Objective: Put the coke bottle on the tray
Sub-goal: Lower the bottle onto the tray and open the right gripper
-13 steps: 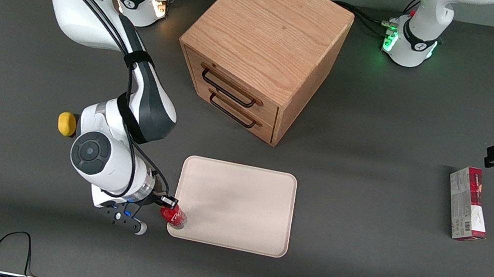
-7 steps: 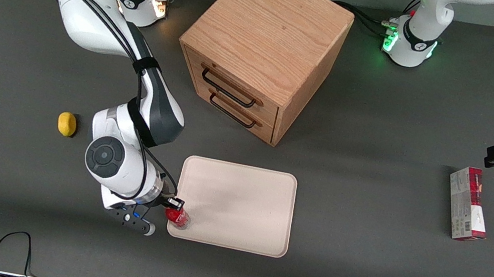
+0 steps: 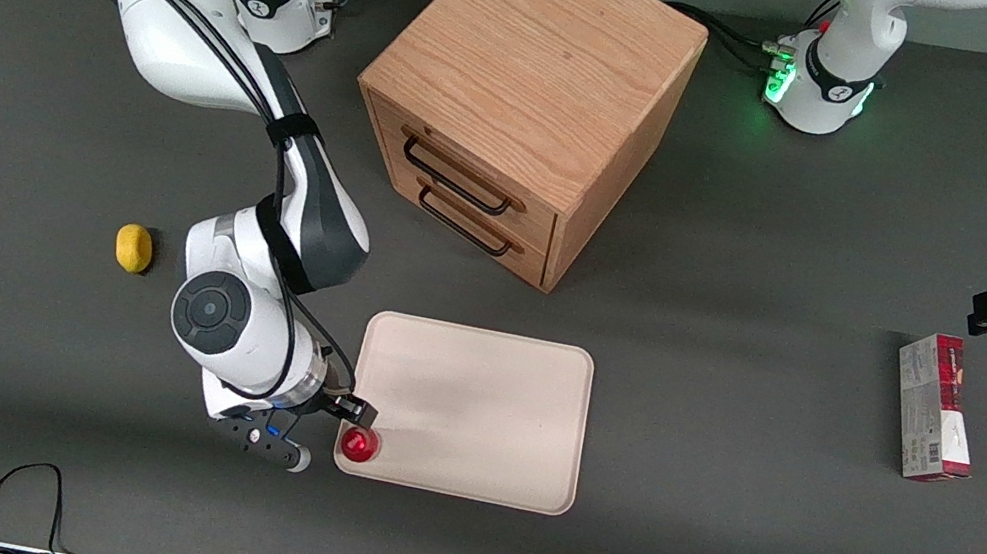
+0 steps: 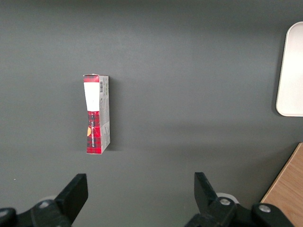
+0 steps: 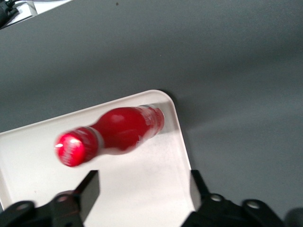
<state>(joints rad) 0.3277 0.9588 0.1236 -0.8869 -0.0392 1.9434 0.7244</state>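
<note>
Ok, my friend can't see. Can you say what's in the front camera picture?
A small red coke bottle stands upright in a corner of a cream tray, with the robot's open gripper right beside it. A wooden drawer cabinet, a yellow lemon and a red-and-white carton also sit on the grey table.

- A red-and-white carton [image 4: 96, 114] lies flat on the dark grey table [image 4: 189, 71], its white end pointing away from the parked arm's two black fingers [image 4: 72, 194].
- A cream tray [image 4: 291, 75] rim shows at the edge.
- A wooden cabinet [image 4: 288, 191] corner sits near that tray.
</note>
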